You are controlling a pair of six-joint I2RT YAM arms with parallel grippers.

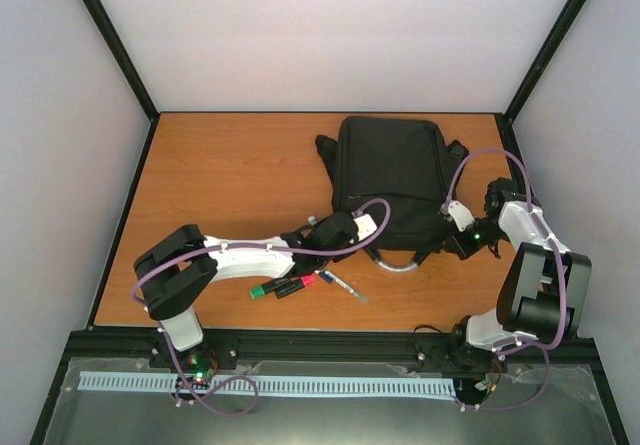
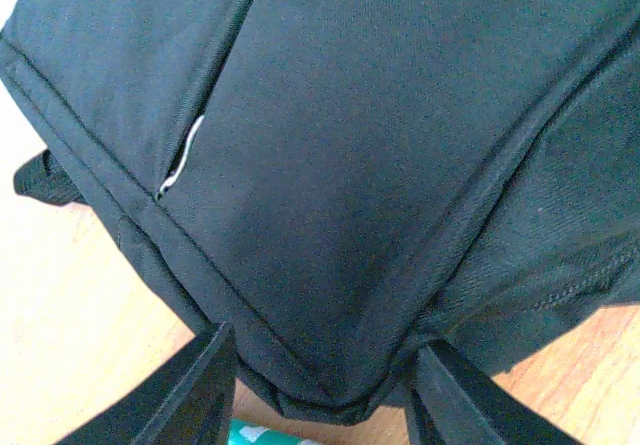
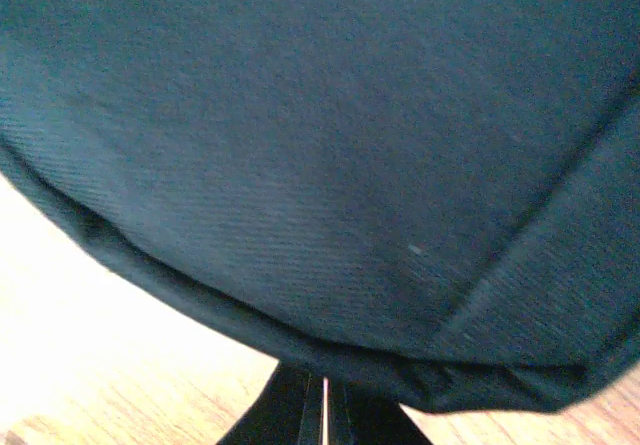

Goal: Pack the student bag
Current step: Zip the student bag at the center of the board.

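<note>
Though contents hidden — student bag flat

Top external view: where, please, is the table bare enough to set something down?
Bare: the far-left table between its left edge and the student bag, and the near strip between the pens and the right arm. Crowded: along the bag's near edge.

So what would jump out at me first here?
The big black student bag lying flat on the wooden table. At its near edge, the left gripper stands open around the hem and the right gripper is shut by it. A few markers lie loose nearer the front.
</note>
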